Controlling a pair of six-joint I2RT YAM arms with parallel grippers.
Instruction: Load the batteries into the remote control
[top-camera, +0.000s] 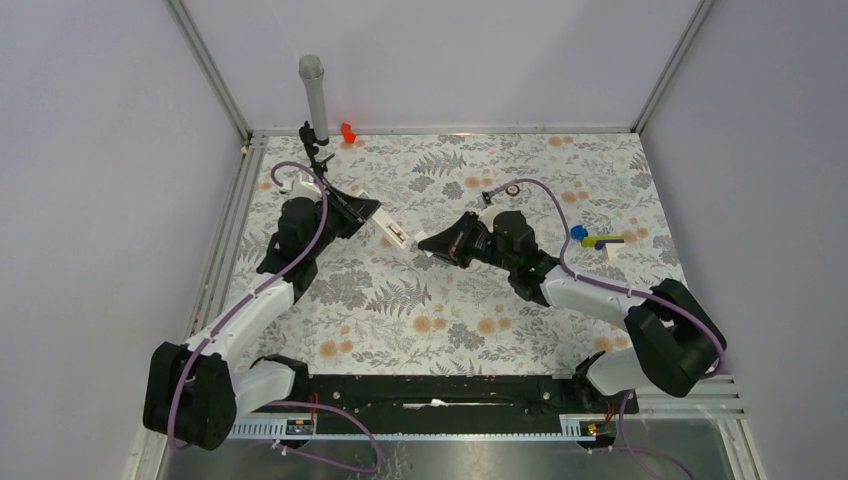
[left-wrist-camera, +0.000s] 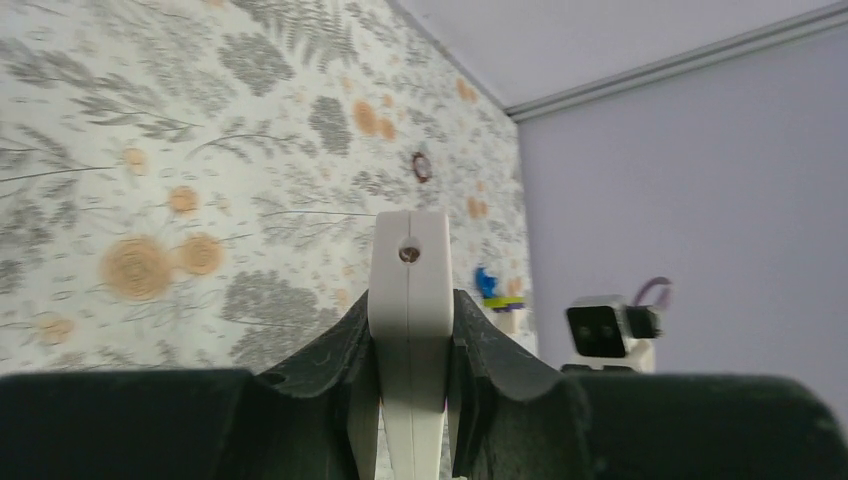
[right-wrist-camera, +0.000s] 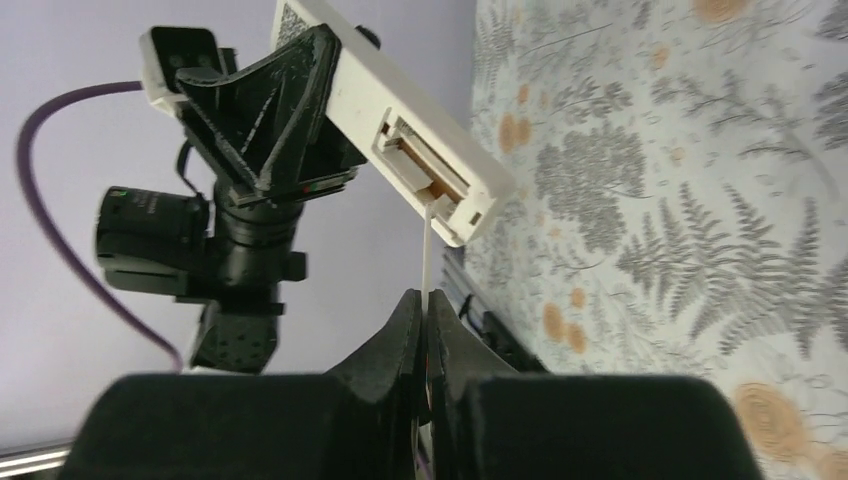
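My left gripper (top-camera: 372, 212) is shut on the white remote control (top-camera: 395, 234) and holds it above the table, its free end pointing toward the right arm. In the left wrist view the remote (left-wrist-camera: 410, 270) stands edge-on between the closed fingers (left-wrist-camera: 480, 335). In the right wrist view the remote (right-wrist-camera: 400, 130) shows an open compartment (right-wrist-camera: 432, 178) on its underside. My right gripper (right-wrist-camera: 424, 300) is shut on a thin white strip (right-wrist-camera: 427, 245), seen edge-on, its tip just below the compartment. In the top view the right gripper (top-camera: 428, 244) sits close to the remote's end. No batteries show.
A blue-and-yellow toy piece (top-camera: 592, 238) and a small white piece (top-camera: 610, 252) lie at the right of the floral mat. A small dark ring (top-camera: 512, 190) lies behind the right gripper. A grey post (top-camera: 313, 95) and a red object (top-camera: 347, 131) stand at the back left.
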